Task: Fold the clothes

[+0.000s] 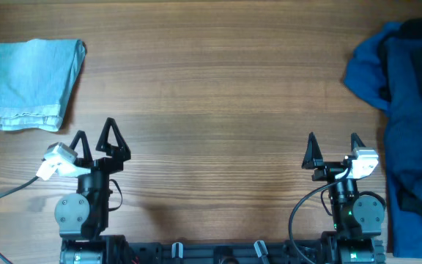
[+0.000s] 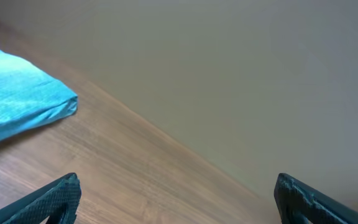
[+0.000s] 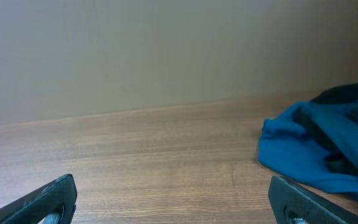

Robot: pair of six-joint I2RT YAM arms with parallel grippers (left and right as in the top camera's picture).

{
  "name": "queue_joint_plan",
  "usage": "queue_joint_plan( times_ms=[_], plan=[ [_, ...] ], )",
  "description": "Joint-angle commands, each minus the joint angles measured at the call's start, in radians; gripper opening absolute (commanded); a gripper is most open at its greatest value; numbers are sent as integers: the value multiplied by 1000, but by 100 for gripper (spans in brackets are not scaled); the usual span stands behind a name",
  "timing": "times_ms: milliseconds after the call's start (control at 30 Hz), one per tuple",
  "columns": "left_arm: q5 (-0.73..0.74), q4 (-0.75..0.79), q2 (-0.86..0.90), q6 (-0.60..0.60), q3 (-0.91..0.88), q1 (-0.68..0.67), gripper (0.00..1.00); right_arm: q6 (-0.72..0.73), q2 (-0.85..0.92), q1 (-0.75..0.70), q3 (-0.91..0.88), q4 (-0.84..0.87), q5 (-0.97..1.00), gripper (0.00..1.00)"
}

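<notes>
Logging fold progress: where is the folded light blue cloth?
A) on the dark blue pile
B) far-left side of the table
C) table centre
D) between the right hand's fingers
B: the folded light blue cloth lies at the far-left side of the table, well apart from the dark blue pile crumpled at the right edge.

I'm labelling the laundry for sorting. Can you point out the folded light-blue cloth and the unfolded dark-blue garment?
folded light-blue cloth (image 1: 34, 82): overhead view, middle of its top layer.
dark-blue garment (image 1: 410, 125): overhead view, centre of the crumpled heap.
</notes>
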Motion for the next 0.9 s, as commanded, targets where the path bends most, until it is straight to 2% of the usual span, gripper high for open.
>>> queue_joint_plan(
  times_ms=[0,267,467,633,800,867],
  plan=[
    [-29,0,-41,35,-57,-34,100,-18,-5,7,-2,5,-5,100],
    [-32,1,-74,35,-130,-43,100,-18,-5,7,-2,5,-5,100],
    [-32,0,-171,35,-193,-57,100,-18,-5,7,-2,5,-5,100],
    [-51,-84,-211,37,-197,-63,100,-18,-5,7,-2,5,-5,100],
    [-19,-98,-211,245,-197,-87,100,-18,-5,7,-2,5,-5,100],
    [-5,-100,-211,275,-197,-90,100,-18,-5,7,-2,5,-5,99]
  ],
)
